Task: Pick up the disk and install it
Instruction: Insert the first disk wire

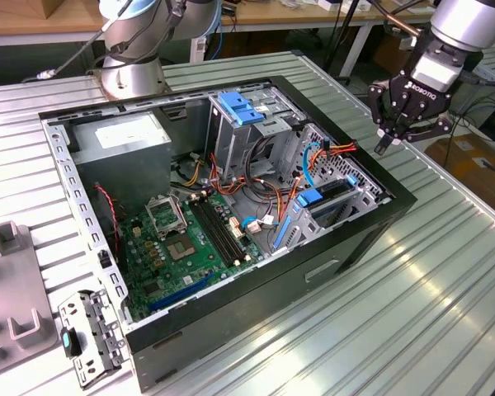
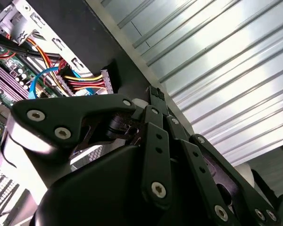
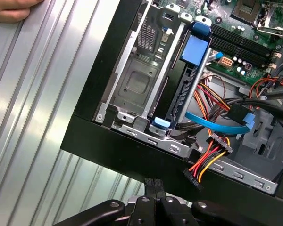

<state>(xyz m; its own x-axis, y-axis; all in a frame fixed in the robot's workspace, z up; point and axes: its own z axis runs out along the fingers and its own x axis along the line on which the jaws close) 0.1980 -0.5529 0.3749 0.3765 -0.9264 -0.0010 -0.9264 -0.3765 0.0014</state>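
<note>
End effector [image 3: 151, 186] near open computer case [image 1: 313, 272] on ribbed metal table [image 1: 433, 280]

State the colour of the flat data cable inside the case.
The cable is light blue; clearest in first wrist view.

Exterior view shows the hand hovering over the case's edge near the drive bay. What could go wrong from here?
1. The hand hangs close to the case's black wall; a straight descent might strike it instead of entering the drive bay.
2. The blue cable and red-yellow power wires lie loose beside the bay and could snag.
3. A person's fingers rest on the table nearby.
</note>
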